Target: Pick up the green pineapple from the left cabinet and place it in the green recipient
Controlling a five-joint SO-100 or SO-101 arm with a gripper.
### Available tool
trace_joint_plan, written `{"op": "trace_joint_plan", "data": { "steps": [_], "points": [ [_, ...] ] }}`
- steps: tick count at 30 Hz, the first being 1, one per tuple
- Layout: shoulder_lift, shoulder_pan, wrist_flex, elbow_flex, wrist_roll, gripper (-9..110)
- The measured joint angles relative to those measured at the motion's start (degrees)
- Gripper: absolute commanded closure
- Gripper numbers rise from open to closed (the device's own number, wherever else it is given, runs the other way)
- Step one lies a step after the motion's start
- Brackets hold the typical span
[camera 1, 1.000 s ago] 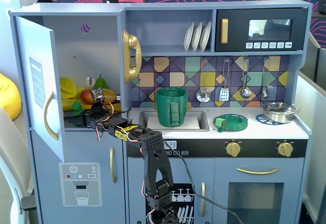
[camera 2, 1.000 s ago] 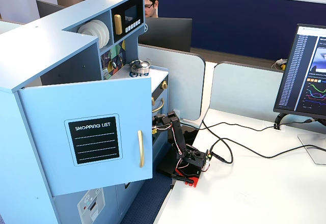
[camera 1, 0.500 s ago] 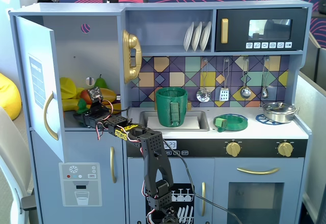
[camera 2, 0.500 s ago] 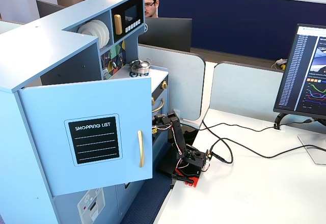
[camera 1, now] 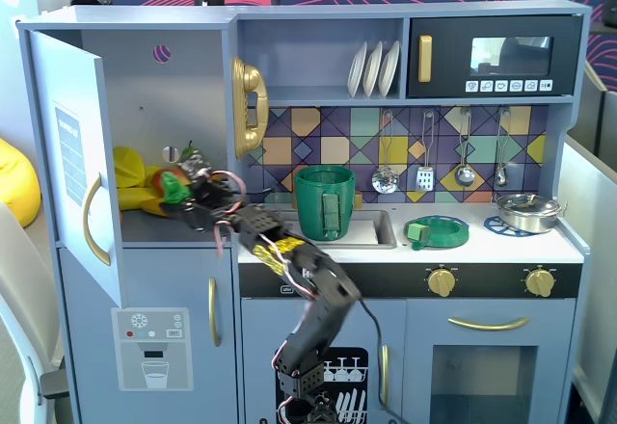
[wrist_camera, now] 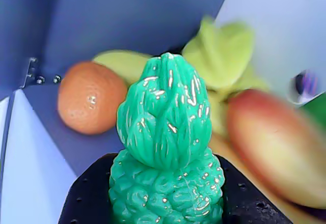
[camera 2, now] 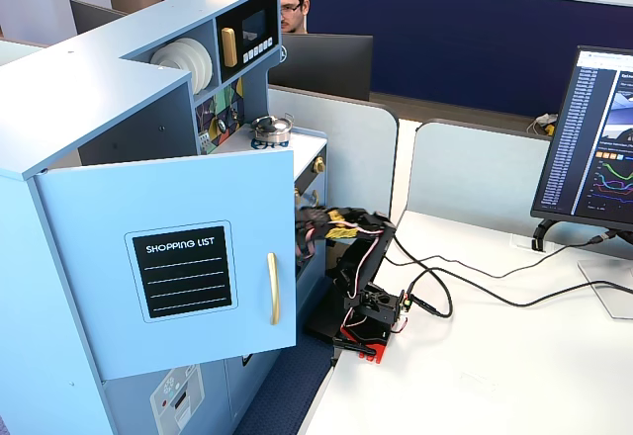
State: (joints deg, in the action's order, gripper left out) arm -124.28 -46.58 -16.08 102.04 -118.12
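The tool point(camera 1: 176, 191) is reaching inside the left cabinet point(camera 1: 183, 87), whose door stands swung open to let the arm in. Its black jaws sit on either side of the green pineapple point(wrist_camera: 165, 152), closed against the bumpy lower body, leafy top pointing away from the camera. The grip looks low and centred, probably so the fruit will not tip when lifted. Just behind the tool lie an orange point(wrist_camera: 90, 98), a reddish mango point(wrist_camera: 277, 147) and yellow-green fruit point(wrist_camera: 224, 46). Well outside the cabinet, the green pot point(camera 1: 325, 202) waits in the sink.
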Motion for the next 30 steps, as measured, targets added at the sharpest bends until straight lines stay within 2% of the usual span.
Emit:
{"op": "trace_joint_plan", "data": {
  "steps": [8,16,21,30],
  "points": [
    [-20.3,5.1,-13.2,4.5,-2.8,101],
    [-23.0,26.7,-17.8,1.1,6.8,101],
    [-16.8,38.4,-17.6,-4.0,12.0,101],
    [8.2,47.3,-11.8,-19.3,16.1,101]
  ]
}}
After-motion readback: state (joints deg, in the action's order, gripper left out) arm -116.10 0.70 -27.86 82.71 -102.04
